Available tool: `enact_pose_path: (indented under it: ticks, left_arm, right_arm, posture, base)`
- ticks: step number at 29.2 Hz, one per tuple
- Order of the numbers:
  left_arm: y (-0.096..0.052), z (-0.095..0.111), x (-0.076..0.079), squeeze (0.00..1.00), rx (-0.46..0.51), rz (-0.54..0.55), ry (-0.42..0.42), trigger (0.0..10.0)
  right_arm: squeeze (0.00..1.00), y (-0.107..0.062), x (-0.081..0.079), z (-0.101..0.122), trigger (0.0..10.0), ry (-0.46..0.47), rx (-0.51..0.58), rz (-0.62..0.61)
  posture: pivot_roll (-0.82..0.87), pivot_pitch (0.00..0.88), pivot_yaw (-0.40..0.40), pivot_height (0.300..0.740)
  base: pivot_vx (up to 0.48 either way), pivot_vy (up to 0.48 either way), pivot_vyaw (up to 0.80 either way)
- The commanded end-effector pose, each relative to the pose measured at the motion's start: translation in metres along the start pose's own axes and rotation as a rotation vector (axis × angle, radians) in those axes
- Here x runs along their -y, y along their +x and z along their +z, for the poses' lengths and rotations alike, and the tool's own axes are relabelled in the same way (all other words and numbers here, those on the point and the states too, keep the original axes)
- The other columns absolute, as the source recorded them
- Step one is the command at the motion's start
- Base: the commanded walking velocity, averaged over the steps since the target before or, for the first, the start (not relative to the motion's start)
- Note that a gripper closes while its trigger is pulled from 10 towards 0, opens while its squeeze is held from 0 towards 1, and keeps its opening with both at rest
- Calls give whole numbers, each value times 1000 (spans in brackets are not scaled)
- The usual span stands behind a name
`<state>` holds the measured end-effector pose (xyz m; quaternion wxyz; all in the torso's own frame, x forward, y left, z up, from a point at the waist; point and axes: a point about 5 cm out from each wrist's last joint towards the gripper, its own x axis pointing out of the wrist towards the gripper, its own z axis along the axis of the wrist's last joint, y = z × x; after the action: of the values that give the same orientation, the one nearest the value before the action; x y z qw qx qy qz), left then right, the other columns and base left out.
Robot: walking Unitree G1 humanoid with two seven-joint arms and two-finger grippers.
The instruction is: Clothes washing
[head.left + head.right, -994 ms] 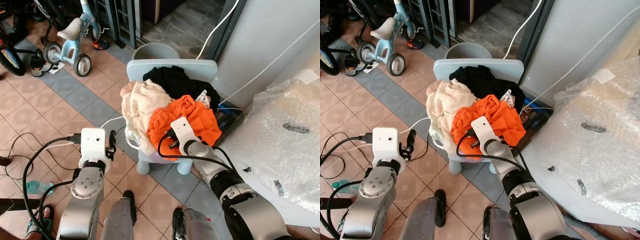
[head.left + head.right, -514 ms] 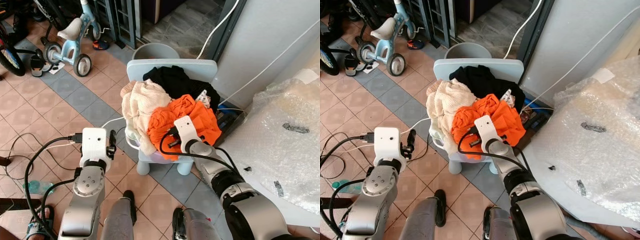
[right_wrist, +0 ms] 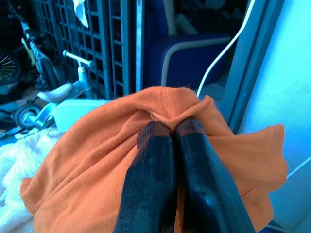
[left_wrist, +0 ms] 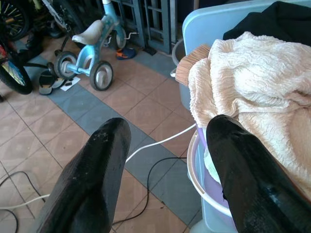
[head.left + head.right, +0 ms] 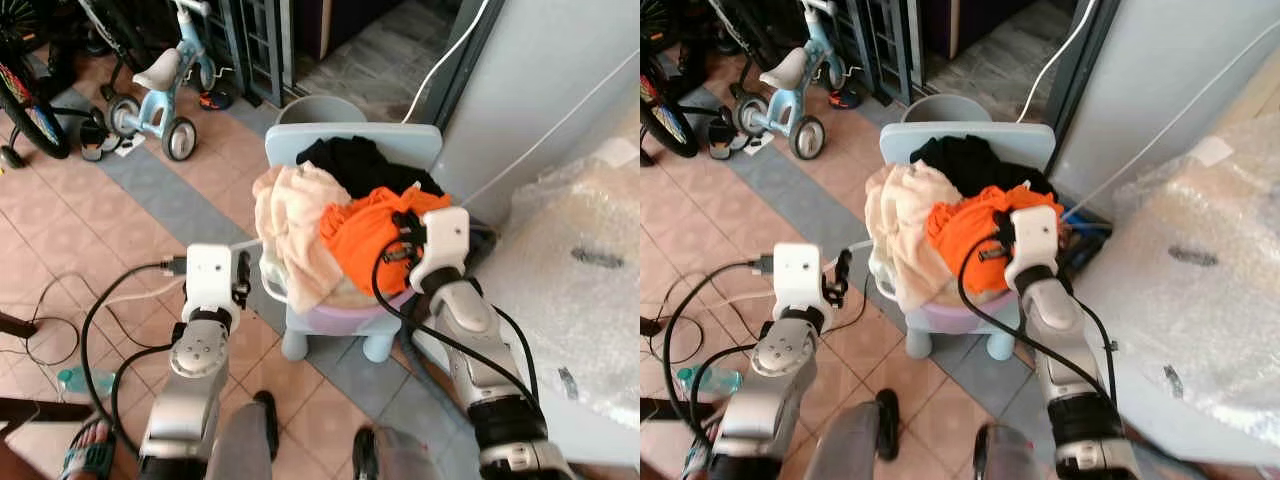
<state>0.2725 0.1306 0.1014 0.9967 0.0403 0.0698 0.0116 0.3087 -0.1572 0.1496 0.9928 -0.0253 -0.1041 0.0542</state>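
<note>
left eye: the right gripper (image 5: 403,238) lifts the orange shirt (image 5: 362,232) above the heap on the blue chair (image 5: 352,140). the cream towel (image 5: 290,222) lies beside it.
left wrist: the left gripper (image 4: 165,145) hangs open, empty, near the basin (image 4: 201,170).
right wrist: fingers (image 3: 155,145) pinched shut on a shirt fold.

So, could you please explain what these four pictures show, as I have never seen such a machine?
It is a humanoid robot with two silver arms. The two wide pictures come from its head, looking down; the other two come from cameras on its wrists. Before it stands a chair piled with laundry: a cream towel, a black garment and an orange shirt, over a purple basin. The right gripper is shut on the orange shirt. The left gripper is open beside the chair, holding nothing.
</note>
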Motion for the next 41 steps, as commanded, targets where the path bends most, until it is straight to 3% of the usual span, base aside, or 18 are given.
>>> enact_pose_path:
  ticks: [1,2,8,9,10,14,19,25,27,34,41]
  left_arm:
    - [0,-4,1,0,-7,-3,-8,10000]
    - [1,-2,4,0,2,-12,-18,10000]
    - [4,0,10,0,11,-52,-31,10000]
    - [4,1,11,0,20,-62,-32,10000]
    - [3,2,11,0,33,-74,-32,10000]
    - [4,1,7,0,43,-65,-40,10000]
    - [4,1,7,0,48,-66,-48,10000]
    - [5,1,9,0,54,-75,-41,10000]
    - [7,2,10,0,57,-80,-42,10000]
    - [7,1,10,0,54,-73,-65,10000]
    - [5,4,9,0,83,-88,-95,10000]
  right_arm:
    - [0,-1,3,13,0,-8,51,-23]
    - [0,3,5,29,0,-35,105,-37]
    - [0,17,15,54,0,-53,163,-88]
    - [0,19,17,58,1373,-57,165,-94]
    - [0,21,20,61,10000,-67,166,-104]
    - [0,24,35,68,10000,-105,162,-185]
    - [0,25,42,70,10000,-129,163,-235]
    - [0,37,63,99,10000,-273,269,-290]
    - [0,47,85,118,10000,-277,305,-373]
    - [0,58,109,139,10000,-317,339,-431]
    - [0,65,103,137,10000,-311,339,-380]
  posture:
    - [-24,118,31,740]
    - [-30,112,34,740]
    - [-32,111,37,740]
    - [-31,109,36,740]
    - [-31,108,36,740]
    - [-28,100,31,740]
    - [-30,98,32,740]
    - [-36,98,39,740]
    - [-35,97,41,740]
    - [-30,97,39,740]
    - [-24,99,38,740]
  base:
    - [0,0,0]
    - [0,0,0]
    - [0,0,0]
    - [0,0,0]
    - [0,0,0]
    - [0,-83,-747]
    - [0,-412,-788]
    - [0,-375,-788]
    - [0,-382,-788]
    - [0,-357,-788]
    - [0,0,-675]
